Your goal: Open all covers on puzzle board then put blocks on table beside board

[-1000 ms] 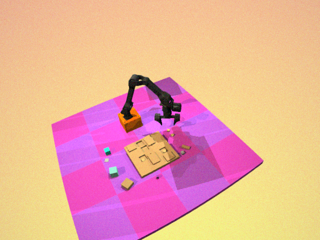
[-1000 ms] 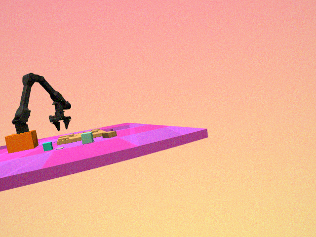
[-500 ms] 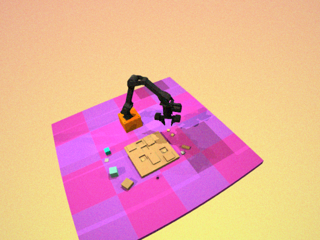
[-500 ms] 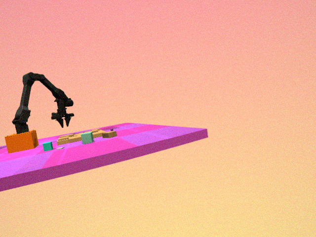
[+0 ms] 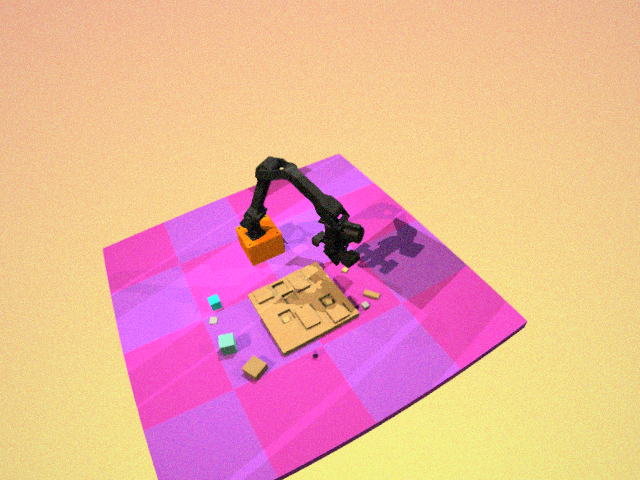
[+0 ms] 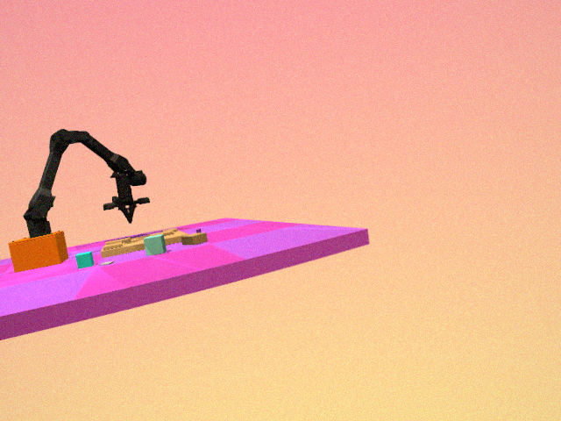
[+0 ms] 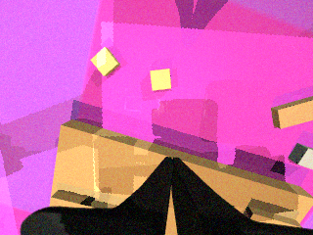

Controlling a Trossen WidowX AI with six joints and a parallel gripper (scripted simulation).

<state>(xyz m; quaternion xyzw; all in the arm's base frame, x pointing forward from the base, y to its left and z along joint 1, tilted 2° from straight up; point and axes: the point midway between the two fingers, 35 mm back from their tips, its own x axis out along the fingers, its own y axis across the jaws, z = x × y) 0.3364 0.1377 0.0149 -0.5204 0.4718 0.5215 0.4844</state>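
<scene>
My gripper is shut and empty, raised above the board's edge. The tan puzzle board lies flat. Wells show uncovered at its left front, at its right and towards the back; whether any holds a block is too small to tell. Covers such as the front middle one and the right one lie beside wells. One yellow block and a second yellow block rest on the table beyond the board; the arm hides part of that area in the top view.
A tan bar and a pale grey block lie right of the board. A cyan cube, white piece, mint cube and tan block lie left. A dark piece lies in front.
</scene>
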